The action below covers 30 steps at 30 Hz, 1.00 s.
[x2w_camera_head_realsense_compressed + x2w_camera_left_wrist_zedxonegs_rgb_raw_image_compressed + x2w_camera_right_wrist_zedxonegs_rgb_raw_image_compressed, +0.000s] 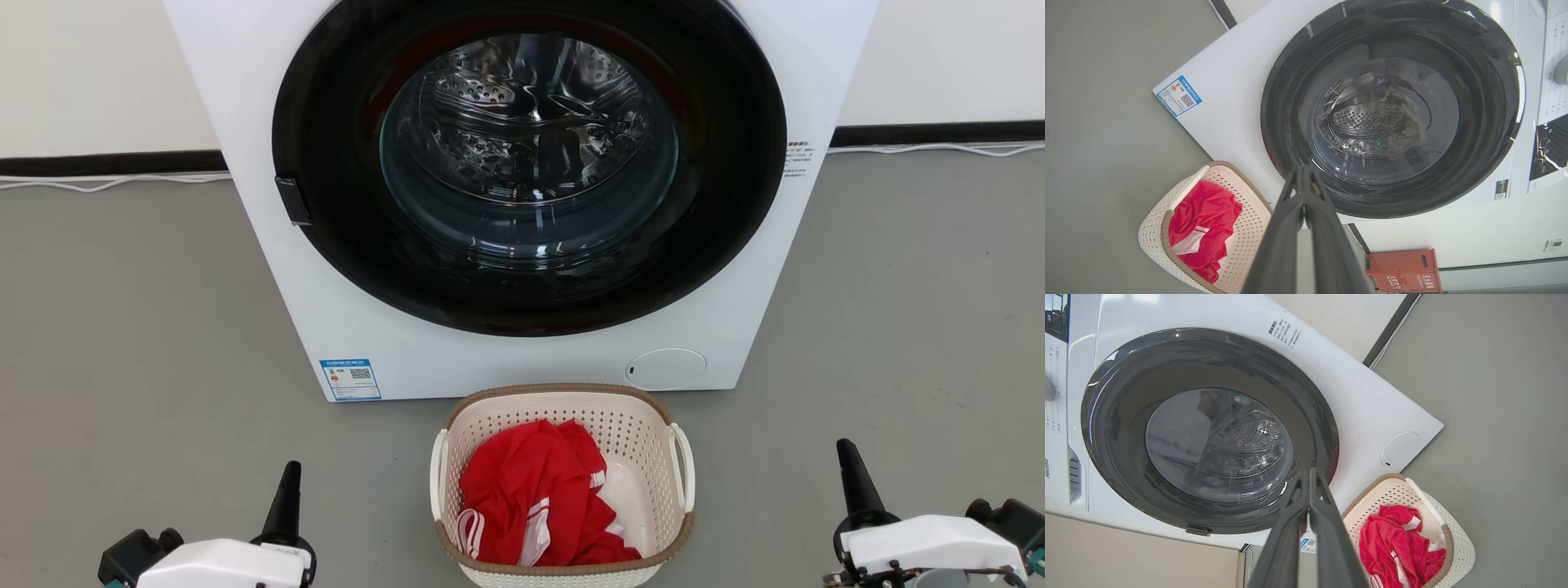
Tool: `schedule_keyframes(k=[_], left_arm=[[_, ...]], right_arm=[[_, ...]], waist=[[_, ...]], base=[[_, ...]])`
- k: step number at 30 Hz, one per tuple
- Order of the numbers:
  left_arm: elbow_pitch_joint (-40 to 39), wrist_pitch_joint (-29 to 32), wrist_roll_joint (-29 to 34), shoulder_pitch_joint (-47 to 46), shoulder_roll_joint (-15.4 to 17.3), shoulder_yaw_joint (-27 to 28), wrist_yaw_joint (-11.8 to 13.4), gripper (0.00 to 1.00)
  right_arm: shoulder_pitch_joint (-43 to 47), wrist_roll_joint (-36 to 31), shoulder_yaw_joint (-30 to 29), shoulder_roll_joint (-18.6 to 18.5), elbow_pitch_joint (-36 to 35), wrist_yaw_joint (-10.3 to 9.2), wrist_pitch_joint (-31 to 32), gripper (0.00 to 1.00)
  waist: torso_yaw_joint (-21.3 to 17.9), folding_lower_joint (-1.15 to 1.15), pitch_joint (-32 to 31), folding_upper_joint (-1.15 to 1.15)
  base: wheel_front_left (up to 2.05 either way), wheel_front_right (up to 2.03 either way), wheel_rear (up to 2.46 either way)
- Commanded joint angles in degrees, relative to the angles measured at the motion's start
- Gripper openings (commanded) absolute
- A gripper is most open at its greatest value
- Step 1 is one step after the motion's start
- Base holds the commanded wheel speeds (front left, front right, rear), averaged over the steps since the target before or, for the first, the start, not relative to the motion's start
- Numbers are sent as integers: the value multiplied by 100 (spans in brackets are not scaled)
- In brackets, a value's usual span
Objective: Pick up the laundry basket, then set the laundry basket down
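Two arms, left claw and right claw both closed, empty, fingers up, either side of the laundry basket.

Each arm ends in a glossy white moulded housing backed by a black joint block; the left tool and right tool each carry long, tapering, dark grey fingers; small dark fasteners line the right housing's underside.

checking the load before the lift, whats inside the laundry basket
A crumpled red garment with white stripes lies inside the laundry basket. Bare cream floor shows at its right side; anything beneath the cloth is covered.
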Motion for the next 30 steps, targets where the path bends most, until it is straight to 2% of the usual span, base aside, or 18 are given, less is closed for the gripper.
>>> schedule_keyframes(k=[1,30], left_arm=[[-171,60,-203,-311,63,149,-86,0],[-254,549,-1829,-478,79,371,-389,0]], right_arm=[[-268,234,58,-28,-218,28,66,0],[-325,2320,-54,-30,-505,37,532,0]], waist=[[3,0,3,-1],[52,0,55,-1]], base=[[0,0,0],[0,0,0]])
